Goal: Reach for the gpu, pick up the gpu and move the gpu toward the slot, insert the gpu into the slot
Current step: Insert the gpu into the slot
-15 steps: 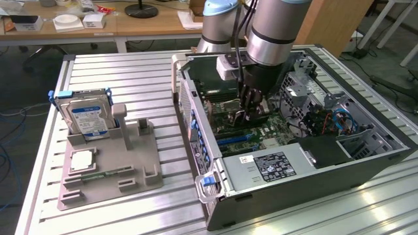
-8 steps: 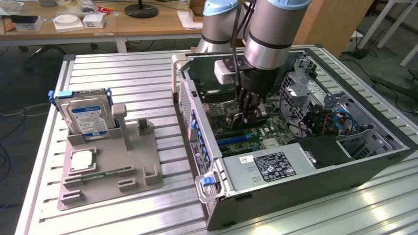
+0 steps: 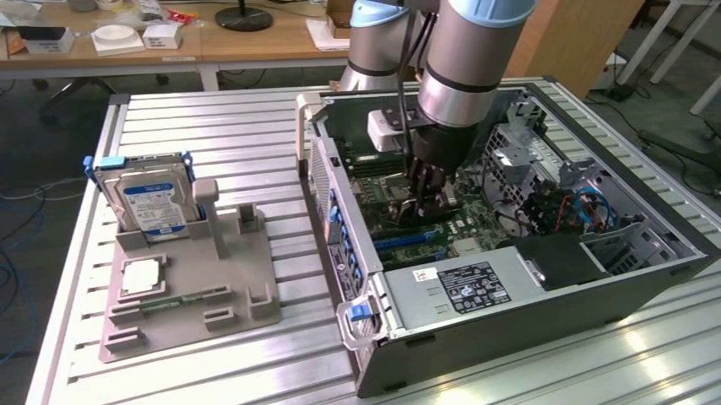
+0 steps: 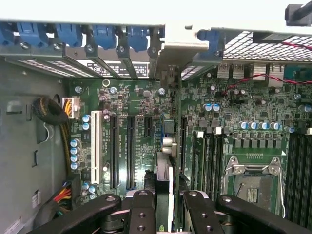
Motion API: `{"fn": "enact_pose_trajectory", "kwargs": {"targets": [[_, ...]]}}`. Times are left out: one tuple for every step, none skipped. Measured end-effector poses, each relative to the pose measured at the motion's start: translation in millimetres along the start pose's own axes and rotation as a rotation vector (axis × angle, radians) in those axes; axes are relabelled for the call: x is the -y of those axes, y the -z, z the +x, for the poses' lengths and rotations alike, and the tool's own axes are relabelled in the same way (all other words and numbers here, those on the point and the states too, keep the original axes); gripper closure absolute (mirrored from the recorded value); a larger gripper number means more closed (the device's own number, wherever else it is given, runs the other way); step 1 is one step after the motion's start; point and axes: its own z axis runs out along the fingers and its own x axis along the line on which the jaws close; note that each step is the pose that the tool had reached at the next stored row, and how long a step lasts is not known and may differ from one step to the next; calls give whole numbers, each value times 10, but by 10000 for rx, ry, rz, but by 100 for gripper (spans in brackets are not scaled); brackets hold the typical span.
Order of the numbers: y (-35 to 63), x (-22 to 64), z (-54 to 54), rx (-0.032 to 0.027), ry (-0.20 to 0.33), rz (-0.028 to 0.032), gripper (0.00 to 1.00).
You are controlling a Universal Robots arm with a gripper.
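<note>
Reaching straight down into the open computer case (image 3: 631,278), the pincer (image 4: 164,204) is clamped on the gpu (image 4: 164,187) standing edge-on over the motherboard (image 4: 141,141).

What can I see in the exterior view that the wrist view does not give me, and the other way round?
Exterior view: the hard drive and the processor chip on the grey holder beside the open computer case.

Wrist view: the empty CPU socket and the gpu edge-on between the fingers, standing over a slot.

Both: the gripper above the motherboard.
</note>
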Motion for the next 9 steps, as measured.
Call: {"fn": "enact_pose_trajectory", "kwargs": {"targets": [[0,-1,0,2,0,1,73],[-1,-1,0,4,0,2,73],[-1,-1,0,4,-1,2,73],[-1,-1,0,4,-1,2,73],[-1,-1,0,4,-1,3,73],[-1,-1,0,4,-2,2,73],[-1,2,0,4,-2,2,73],[-1,8,0,4,-2,2,73],[-2,15,0,4,0,3,73]]}}
